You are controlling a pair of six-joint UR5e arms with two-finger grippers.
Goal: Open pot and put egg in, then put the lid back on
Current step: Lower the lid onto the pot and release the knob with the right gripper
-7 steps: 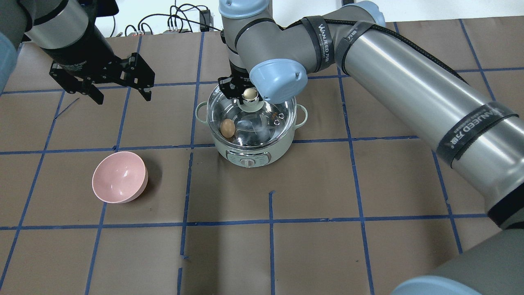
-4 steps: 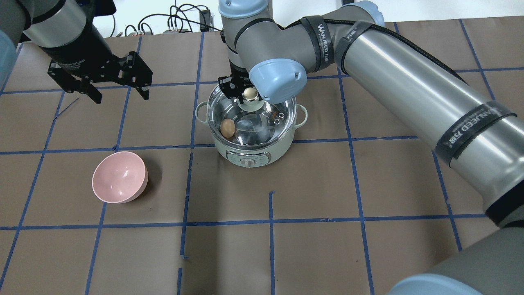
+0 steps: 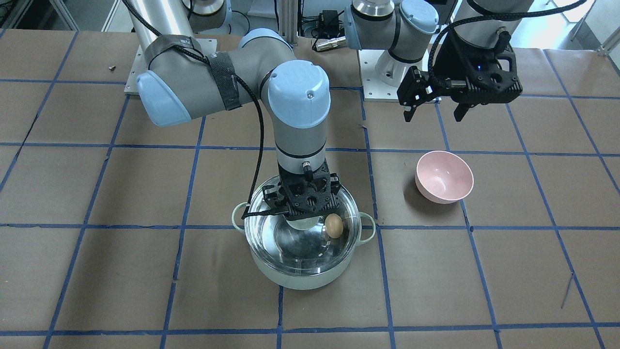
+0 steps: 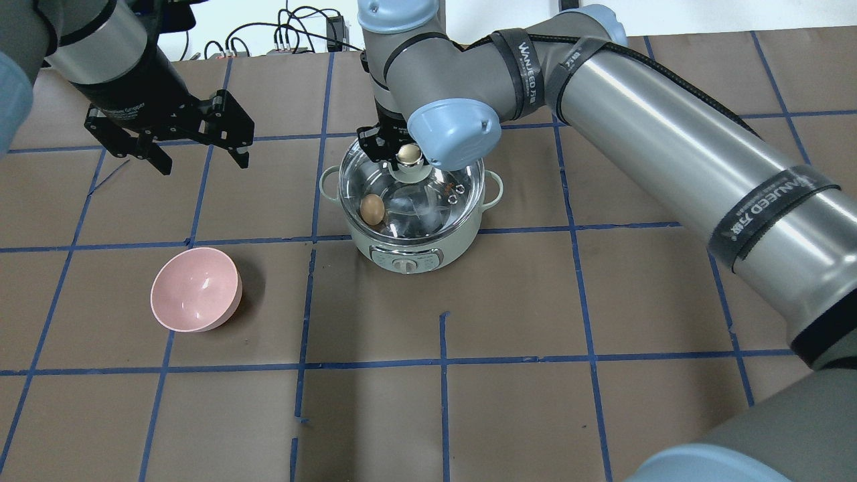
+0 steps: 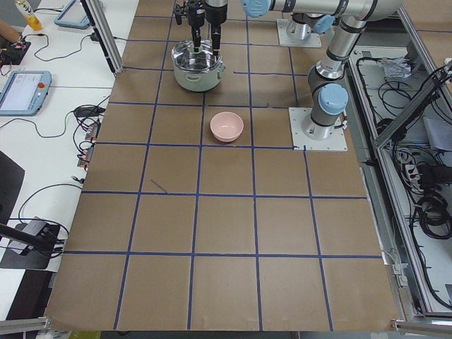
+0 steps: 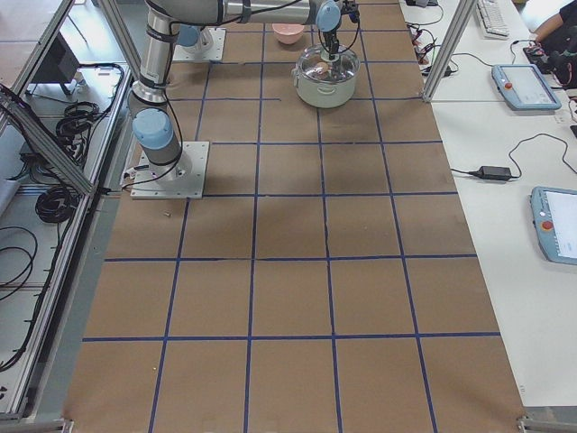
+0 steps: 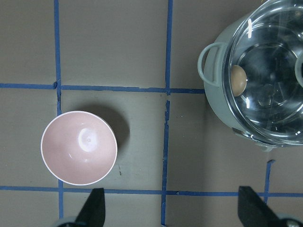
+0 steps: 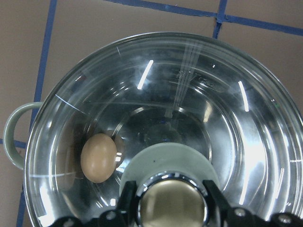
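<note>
The lid [image 4: 428, 201] sits on the pot [image 4: 405, 258], egg [image 4: 372, 209] inside; your right fingers [image 8: 128, 201] clasp its knob [image 8: 173, 205], left fingers [image 7: 93, 208] spread wide, empty. Only letting go seems left.

Overhead camera looks down from behind the robot; the front one faces it, steeply. Two end cameras sit far back, looking along the table [image 5: 226, 233]. Both wrist cameras hang close, pointing straight down; every view shares the pot [image 4: 372, 246].
</note>
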